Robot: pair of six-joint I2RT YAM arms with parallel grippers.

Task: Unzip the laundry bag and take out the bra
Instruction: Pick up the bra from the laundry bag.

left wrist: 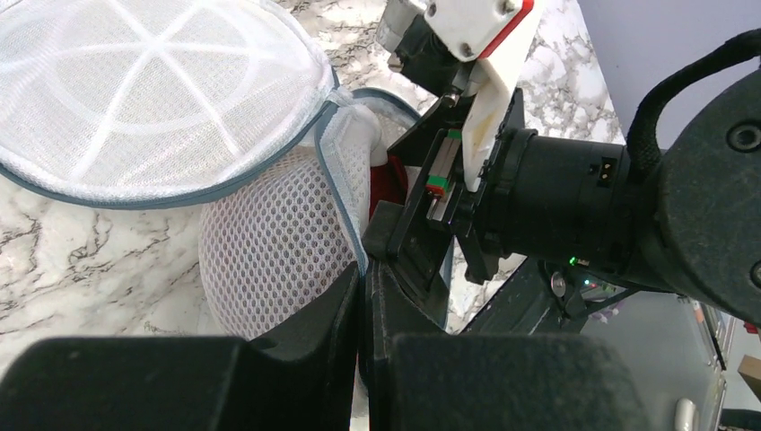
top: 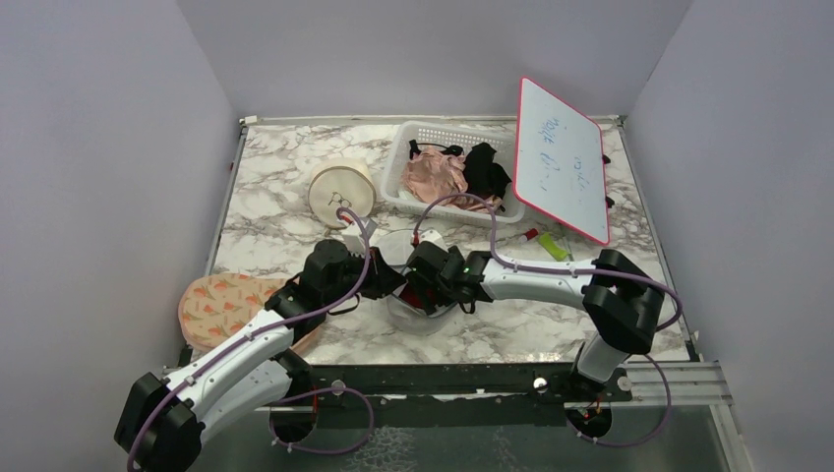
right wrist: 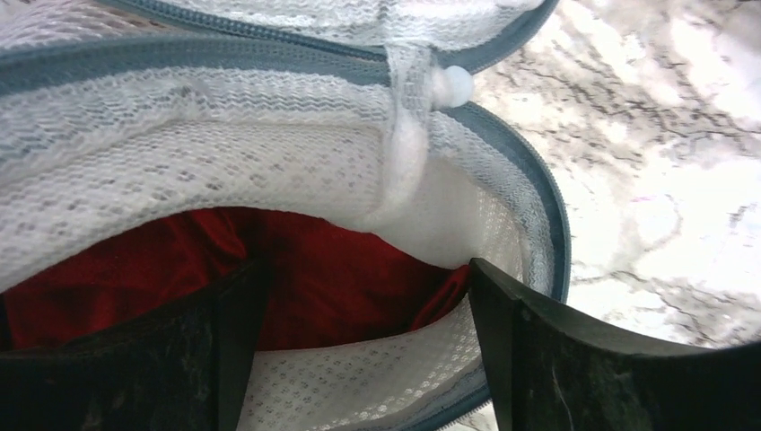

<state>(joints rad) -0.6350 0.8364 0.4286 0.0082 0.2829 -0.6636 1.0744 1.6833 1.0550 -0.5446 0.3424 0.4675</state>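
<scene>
Near the middle of the top view, we see the laundry bag (top: 425, 321) with its round lid flipped open. Our left gripper (left wrist: 363, 301) is pinched tight on the bag's rim. Our right gripper (right wrist: 359, 269) is spread wide inside the bag, around the red bra (right wrist: 117, 287).

A: Which colours mark the laundry bag (left wrist: 269, 242) before you?
B: White honeycomb mesh; grey-blue zip edging; the bra (right wrist: 296, 269) inside is plain red.
A: And around it?
B: You see the table (top: 275, 197), white marble veined grey; the pouch (top: 216, 305), peach with darker printed motifs; the round case (top: 339, 192), cream with a black drawing; the whiteboard (top: 561, 157), rimmed red.
</scene>
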